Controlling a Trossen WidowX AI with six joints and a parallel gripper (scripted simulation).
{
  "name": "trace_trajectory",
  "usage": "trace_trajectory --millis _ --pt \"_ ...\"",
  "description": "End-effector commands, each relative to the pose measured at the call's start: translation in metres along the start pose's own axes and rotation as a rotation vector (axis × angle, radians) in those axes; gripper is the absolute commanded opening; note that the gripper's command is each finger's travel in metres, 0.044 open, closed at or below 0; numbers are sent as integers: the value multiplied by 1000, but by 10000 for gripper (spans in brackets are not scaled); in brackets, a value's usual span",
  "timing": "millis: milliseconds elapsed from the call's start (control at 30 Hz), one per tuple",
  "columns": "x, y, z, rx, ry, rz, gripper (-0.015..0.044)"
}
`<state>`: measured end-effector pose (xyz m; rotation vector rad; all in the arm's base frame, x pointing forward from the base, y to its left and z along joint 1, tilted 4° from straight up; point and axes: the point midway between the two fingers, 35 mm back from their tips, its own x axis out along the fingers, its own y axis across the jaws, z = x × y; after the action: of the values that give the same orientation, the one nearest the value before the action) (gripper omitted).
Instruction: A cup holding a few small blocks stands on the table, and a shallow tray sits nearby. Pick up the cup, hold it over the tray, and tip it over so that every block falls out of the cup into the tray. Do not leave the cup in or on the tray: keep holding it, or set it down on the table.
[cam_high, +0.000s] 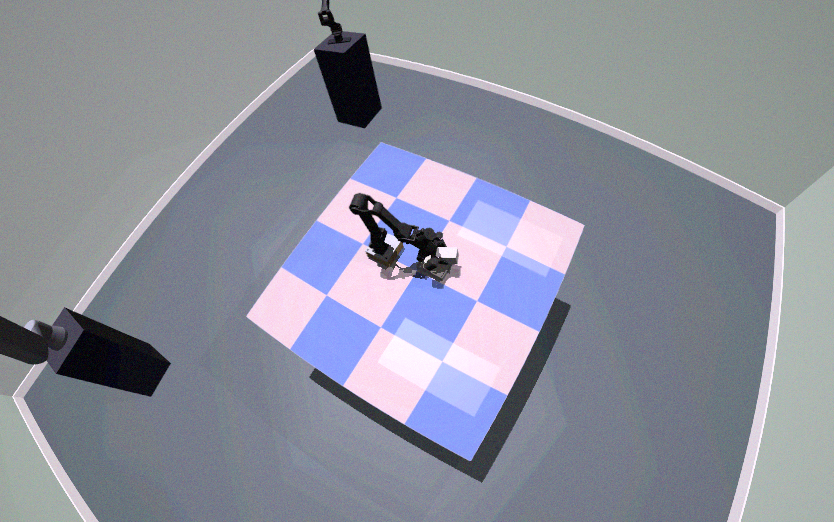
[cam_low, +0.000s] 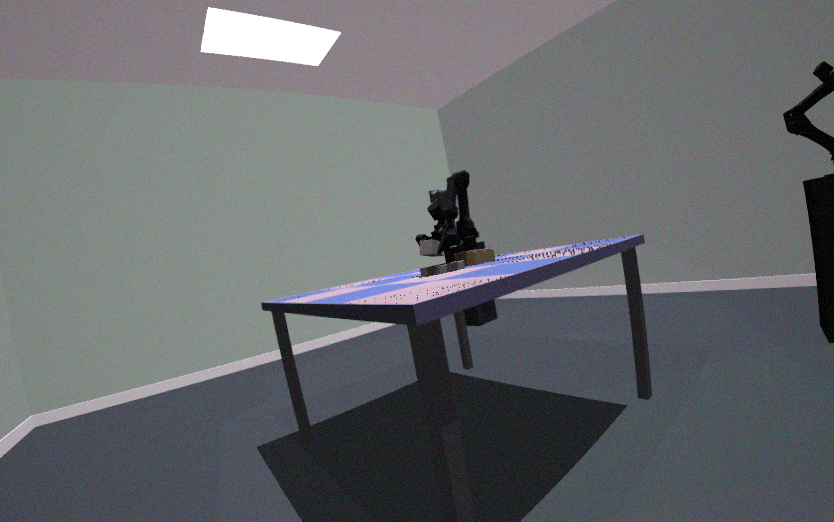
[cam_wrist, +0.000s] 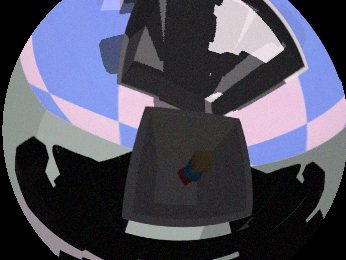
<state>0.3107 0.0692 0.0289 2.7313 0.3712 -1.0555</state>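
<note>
The small pale cup (cam_high: 448, 252) (cam_low: 429, 248) (cam_wrist: 136, 185) is held above the table and looks tipped; its opening does not show in the top view, and its exact angle is hard to tell. In the wrist view a yellow block (cam_wrist: 203, 161), a blue block (cam_wrist: 192, 173) and a red block (cam_wrist: 184, 178) lie inside it. My gripper (cam_wrist: 182, 154) is shut on the cup, with dark fingers at either side. The shallow grey tray (cam_low: 433, 270) (cam_wrist: 175, 45) is on the table below and beside the cup. In the wrist view no block shows in its visible part; the cup hides some of it.
The arm's base (cam_high: 382, 252) (cam_low: 478, 256) stands close to the tray, with a tan box-like piece around it. The checkered table (cam_high: 510, 344) (cam_low: 344, 294) extends around them. Two dark pedestals (cam_high: 349, 86) (cam_high: 110, 353) stand off the table.
</note>
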Motion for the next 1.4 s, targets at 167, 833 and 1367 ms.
trace_trajectory --millis 167,833,1367 --pt "2 0 1 28 17 6 0" --pt "12 0 0 27 152 22 0" --pt "10 0 1 27 259 35 0"
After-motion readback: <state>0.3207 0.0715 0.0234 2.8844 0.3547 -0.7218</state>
